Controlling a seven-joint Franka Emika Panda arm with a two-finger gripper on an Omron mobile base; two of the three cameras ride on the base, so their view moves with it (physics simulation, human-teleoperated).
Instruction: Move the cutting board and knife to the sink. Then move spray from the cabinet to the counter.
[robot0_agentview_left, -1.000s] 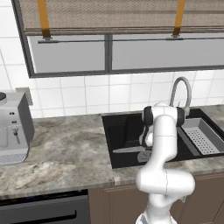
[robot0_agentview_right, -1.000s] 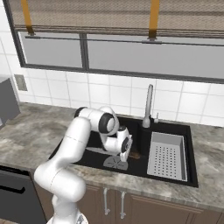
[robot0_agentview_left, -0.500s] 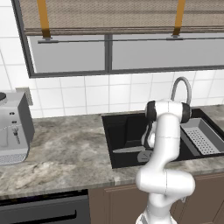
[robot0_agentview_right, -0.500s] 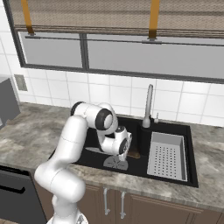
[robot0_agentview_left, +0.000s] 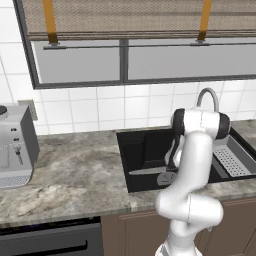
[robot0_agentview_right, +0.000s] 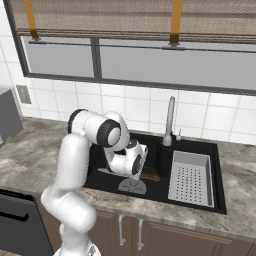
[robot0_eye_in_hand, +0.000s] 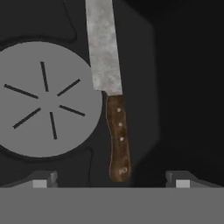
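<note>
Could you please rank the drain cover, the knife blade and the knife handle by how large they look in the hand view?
1. Drain cover, the grey slotted disc, clearly largest.
2. Knife blade, long and speckled grey, though it runs off the top edge.
3. Knife handle, brown with three rivets, smallest.
All lie on the sink floor, so nearness hardly matters.

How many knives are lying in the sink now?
1. The knife lies flat on the floor of the black sink, beside the round grey drain, its brown handle below the open fingers. The arm hides part of the basin, so another could be hidden.
</note>
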